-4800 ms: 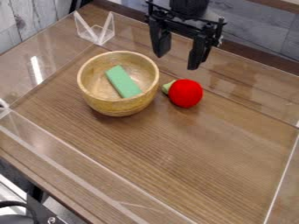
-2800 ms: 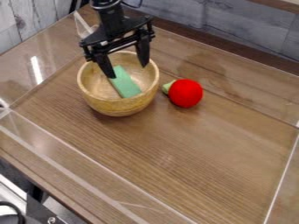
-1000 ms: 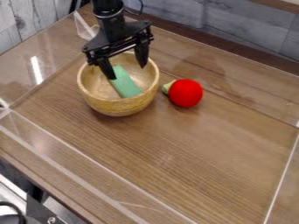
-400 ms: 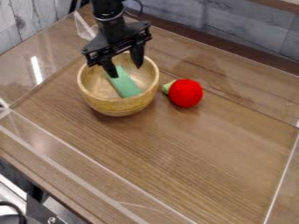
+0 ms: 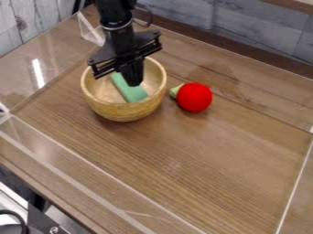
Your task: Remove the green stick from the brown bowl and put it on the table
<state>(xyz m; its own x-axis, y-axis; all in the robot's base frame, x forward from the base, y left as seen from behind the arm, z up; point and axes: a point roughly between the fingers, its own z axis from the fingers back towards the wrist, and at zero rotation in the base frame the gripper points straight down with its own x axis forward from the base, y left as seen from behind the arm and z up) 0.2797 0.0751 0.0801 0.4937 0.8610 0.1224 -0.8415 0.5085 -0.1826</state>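
Observation:
The brown bowl [image 5: 101, 103] stands on the table [image 5: 184, 169] at the left of middle. Inside it lies the green stick [image 5: 134, 91], leaning against the far wall. My gripper [image 5: 126, 77] points down into the bowl from above. Its black fingers have come together on the upper end of the green stick. The stick's lower end still rests in the bowl, and its top end is hidden by the fingers.
A red ball [image 5: 193, 96] sits on the table just right of the bowl. Low clear acrylic walls [image 5: 55, 178] edge the tabletop, with a clear angled piece [image 5: 88, 27] at the back left. Bare wood stretches across the front and right.
The fingers, spread wide over the bowl a moment ago, have closed together on the green stick. The hand has hardly shifted.

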